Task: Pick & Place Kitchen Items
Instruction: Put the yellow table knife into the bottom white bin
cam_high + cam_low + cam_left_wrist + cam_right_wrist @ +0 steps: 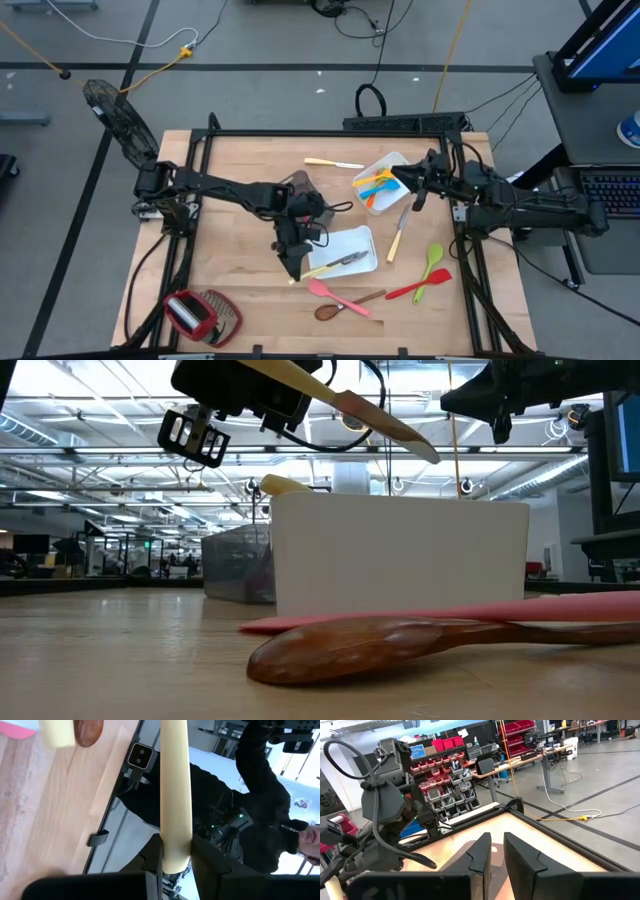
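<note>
Wooden tabletop is spreading beneath me as my left gripper (pixel 176 865) is clamping the pale handle of a knife (pixel 345 405), lifted clear so its blade is angling over the white tray (pixel 345 250) just beside me. My right gripper (pixel 497 851) is hovering nearly closed and empty above the other tray (pixel 395 165), while the pink spatula (pixel 335 294) and wooden spoon (pixel 340 308) are lying near the table edge, leaving open room between.

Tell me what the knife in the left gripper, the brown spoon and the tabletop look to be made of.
Knife: pale cream handle, smooth and matte, likely plastic or painted wood; the blade shows grey and shiny, probably metal. It is clamped in the left gripper.
Brown spoon: glossy reddish-brown with visible grain, apparently varnished wood.
Tabletop: light planks with grain lines, seemingly butcher-block wood.
</note>
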You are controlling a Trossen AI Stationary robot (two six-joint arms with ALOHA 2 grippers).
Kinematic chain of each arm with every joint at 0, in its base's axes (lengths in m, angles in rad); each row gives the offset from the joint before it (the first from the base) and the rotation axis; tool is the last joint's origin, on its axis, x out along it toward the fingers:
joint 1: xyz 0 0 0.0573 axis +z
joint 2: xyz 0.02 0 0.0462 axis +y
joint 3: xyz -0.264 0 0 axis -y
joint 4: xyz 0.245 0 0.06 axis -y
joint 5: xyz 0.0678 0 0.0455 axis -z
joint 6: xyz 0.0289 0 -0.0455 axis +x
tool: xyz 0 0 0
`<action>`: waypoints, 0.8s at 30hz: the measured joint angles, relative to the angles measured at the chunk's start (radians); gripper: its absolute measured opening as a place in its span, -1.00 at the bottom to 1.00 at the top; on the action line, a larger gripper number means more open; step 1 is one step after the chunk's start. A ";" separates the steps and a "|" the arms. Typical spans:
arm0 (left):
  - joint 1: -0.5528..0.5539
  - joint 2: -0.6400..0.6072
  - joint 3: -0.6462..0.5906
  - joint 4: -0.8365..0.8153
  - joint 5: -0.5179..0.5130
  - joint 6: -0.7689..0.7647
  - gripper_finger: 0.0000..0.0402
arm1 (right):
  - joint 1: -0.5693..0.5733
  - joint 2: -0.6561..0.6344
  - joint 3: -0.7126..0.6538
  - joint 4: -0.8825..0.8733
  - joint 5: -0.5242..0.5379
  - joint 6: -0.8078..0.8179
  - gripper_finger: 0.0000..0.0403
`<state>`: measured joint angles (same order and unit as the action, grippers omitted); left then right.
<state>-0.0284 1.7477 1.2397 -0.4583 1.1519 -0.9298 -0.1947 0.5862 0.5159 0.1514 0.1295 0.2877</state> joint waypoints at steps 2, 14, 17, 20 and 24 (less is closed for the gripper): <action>0.000 0.000 0.000 0.000 -0.005 0.000 -0.69 | 0.000 0.004 0.000 0.000 0.000 -0.001 -0.76; 0.024 0.118 -0.001 0.100 0.040 -0.048 -0.69 | 0.000 0.025 0.000 -0.001 0.000 -0.001 -0.76; 0.036 0.156 -0.001 0.144 0.087 -0.056 -0.69 | 0.000 0.035 0.000 -0.004 0.000 0.015 -0.76; 0.047 0.166 -0.001 0.171 0.096 -0.065 -0.69 | 0.000 0.040 0.000 -0.007 -0.001 0.024 -0.76; 0.073 0.166 -0.001 0.181 0.072 -0.063 -0.69 | 0.000 0.044 0.000 -0.007 -0.001 0.026 -0.76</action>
<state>0.0442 1.9137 1.2388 -0.2772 1.2234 -0.9933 -0.1951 0.6304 0.5159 0.1446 0.1284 0.3134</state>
